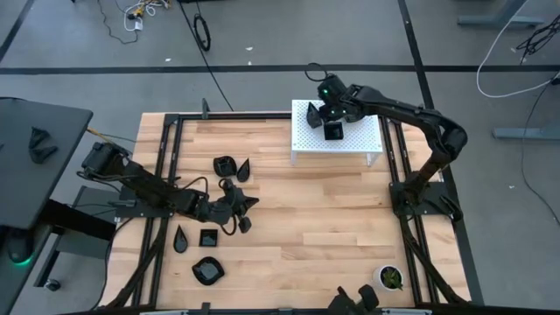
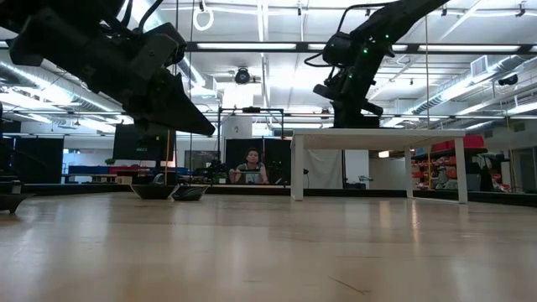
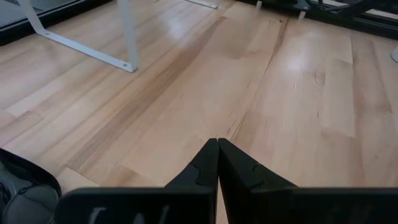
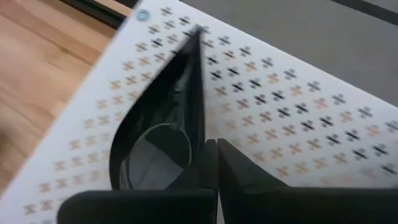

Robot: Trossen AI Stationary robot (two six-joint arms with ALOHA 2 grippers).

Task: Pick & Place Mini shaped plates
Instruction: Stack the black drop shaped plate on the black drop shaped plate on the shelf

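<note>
Right wrist view puts the right gripper (image 4: pixel 217 163) with its two dark fingers pressed together on the straight edge of a glossy black teardrop plate (image 4: pixel 163 118) — its tip points to the upper middle of the frame and its rounded end to the lower left. Beneath lies a white shelf (image 4: pixel 298 124) dotted with small cross-shaped holes. In the high view this gripper (image 1: pixel 331 115) hangs over the shelf's upper left. The left gripper (image 1: pixel 248 203), fingers together, sits left of centre above the pale wooden table (image 1: pixel 332 219). More black plates — teardrop (image 1: pixel 242 170), square (image 1: pixel 208 237), rounded (image 1: pixel 207 270) — lie around it on the left side.
</note>
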